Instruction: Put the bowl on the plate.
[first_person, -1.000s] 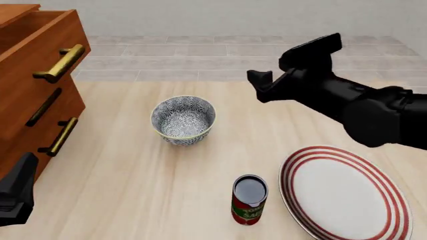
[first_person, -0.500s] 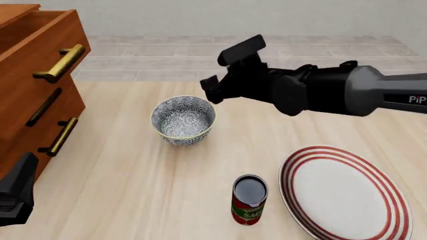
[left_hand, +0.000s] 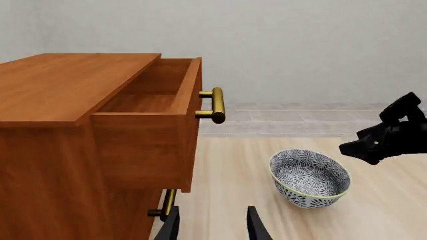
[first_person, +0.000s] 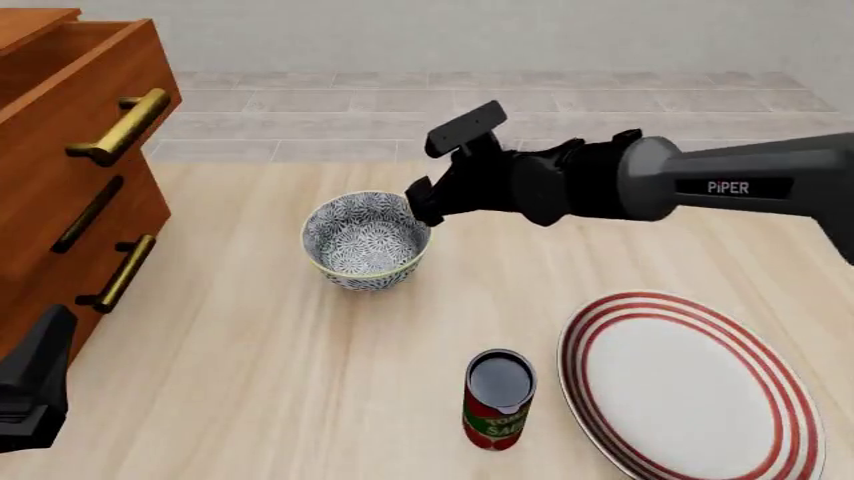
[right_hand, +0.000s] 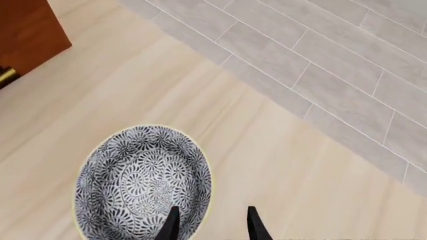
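The blue-grey floral bowl (first_person: 366, 241) stands upright on the wooden table, left of centre. My right gripper (first_person: 423, 206) hangs open just over the bowl's right rim. In the right wrist view its fingertips (right_hand: 172, 223) straddle the rim of the bowl (right_hand: 143, 183), one over the inside and one outside, with no visible contact. The white plate (first_person: 589, 331) with red rings lies at the front right, bare. My left gripper (left_hand: 212, 228) is open and holds nothing, low at the front left beside the dresser, well short of the bowl (left_hand: 310, 178).
A wooden dresser (first_person: 80, 180) with brass handles and an open top drawer (left_hand: 150, 107) fills the left side. An opened red can (first_person: 498, 399) stands upright between bowl and plate, near the front. Grey tiled floor lies beyond the table's far edge.
My right arm has swung left and down, from right of the bowl to its right rim. The bowl, can, plate and left arm have not moved.
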